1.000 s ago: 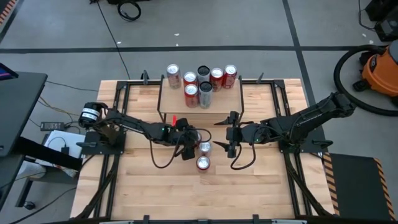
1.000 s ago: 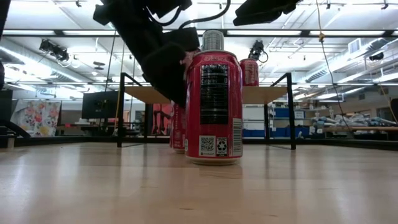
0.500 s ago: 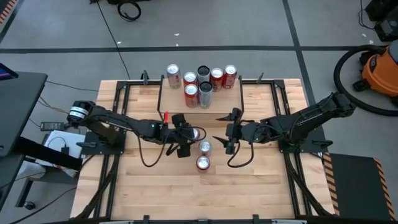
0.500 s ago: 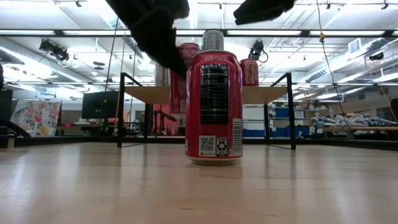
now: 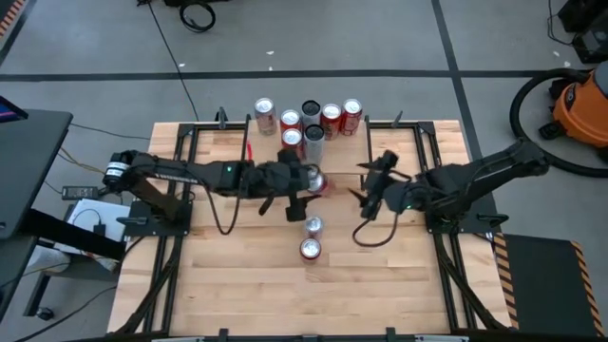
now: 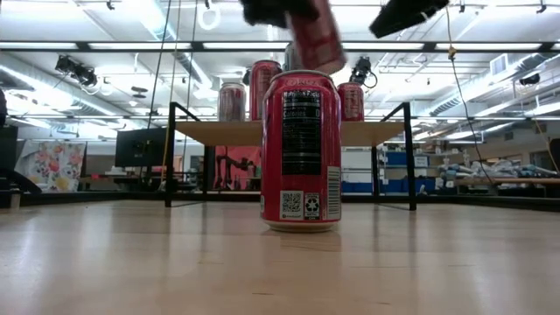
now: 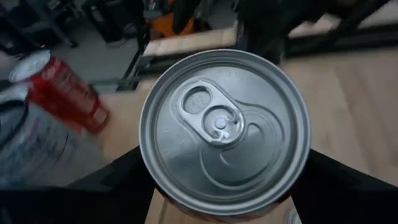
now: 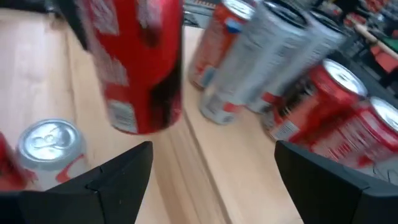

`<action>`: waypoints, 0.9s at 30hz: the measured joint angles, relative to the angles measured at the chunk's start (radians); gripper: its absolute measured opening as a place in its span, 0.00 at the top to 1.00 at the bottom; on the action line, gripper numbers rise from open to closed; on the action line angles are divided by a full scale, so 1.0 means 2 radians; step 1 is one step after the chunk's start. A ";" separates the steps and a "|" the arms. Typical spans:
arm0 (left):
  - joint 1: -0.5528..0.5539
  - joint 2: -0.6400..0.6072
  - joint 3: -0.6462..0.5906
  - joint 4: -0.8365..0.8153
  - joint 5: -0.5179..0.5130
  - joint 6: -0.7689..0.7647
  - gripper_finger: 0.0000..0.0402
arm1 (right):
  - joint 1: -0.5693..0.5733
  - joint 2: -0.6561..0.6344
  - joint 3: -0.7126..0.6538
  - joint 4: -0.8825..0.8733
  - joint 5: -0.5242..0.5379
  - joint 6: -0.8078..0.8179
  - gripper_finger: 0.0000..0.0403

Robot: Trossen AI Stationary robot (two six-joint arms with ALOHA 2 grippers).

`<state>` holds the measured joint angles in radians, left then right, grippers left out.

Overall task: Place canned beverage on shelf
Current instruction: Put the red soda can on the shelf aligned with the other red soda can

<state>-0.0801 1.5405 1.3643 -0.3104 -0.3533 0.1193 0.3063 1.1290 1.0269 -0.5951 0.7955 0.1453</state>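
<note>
My left gripper (image 5: 302, 180) is shut on a red can (image 5: 319, 182), held in the air just in front of the shelf (image 5: 271, 152). The shelf is a low wooden plank on black legs. Several red and silver cans (image 5: 306, 123) stand on its top. In the low view the held can (image 6: 315, 35) hangs tilted above the plank (image 6: 210, 132). One more red can and a silver can stand upright on the table. My right gripper (image 5: 369, 196) is open and empty, to the right of the held can. My left gripper pinches the can's round side wall (image 7: 149, 171) between its two fingers (image 7: 115, 183), one on each side just below the top rim. The fingers come from the table's left. The can is lifted clear of the table, tilted, with its silver lid (image 7: 224, 127) toward the wrist camera.
The nearest table can (image 6: 302, 149) fills the middle of the low view. The shelf's black legs (image 6: 168, 157) (image 6: 409, 157) stand on the table. Black frame rails (image 5: 180, 161) run along both sides of the table. Bare wood lies toward the near edge (image 5: 304, 304).
My left gripper has carried the red can up off the table and toward the far edge, to the shelf's front. The can stood upright beside the other two and is now lifted clear and tilted. My right gripper has drawn back toward the table's right edge.
</note>
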 joint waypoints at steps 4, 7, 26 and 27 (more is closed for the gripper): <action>0.020 0.008 0.012 0.027 0.035 0.000 0.26 | 0.003 -0.046 -0.024 0.001 0.014 0.011 0.14; 0.027 0.025 0.041 0.030 0.042 -0.001 0.26 | 0.006 -0.069 -0.042 0.000 0.019 0.015 0.14; 0.064 0.206 0.275 -0.095 0.048 0.014 0.26 | 0.011 -0.139 -0.105 -0.027 0.032 0.049 0.14; 0.064 0.213 0.283 -0.098 0.042 0.013 0.26 | 0.011 -0.140 -0.105 -0.031 0.032 0.053 0.14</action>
<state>0.0482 1.9661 1.9301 -0.5068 -0.2685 0.1455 0.3279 0.8483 0.8173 -0.6578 0.8598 0.2506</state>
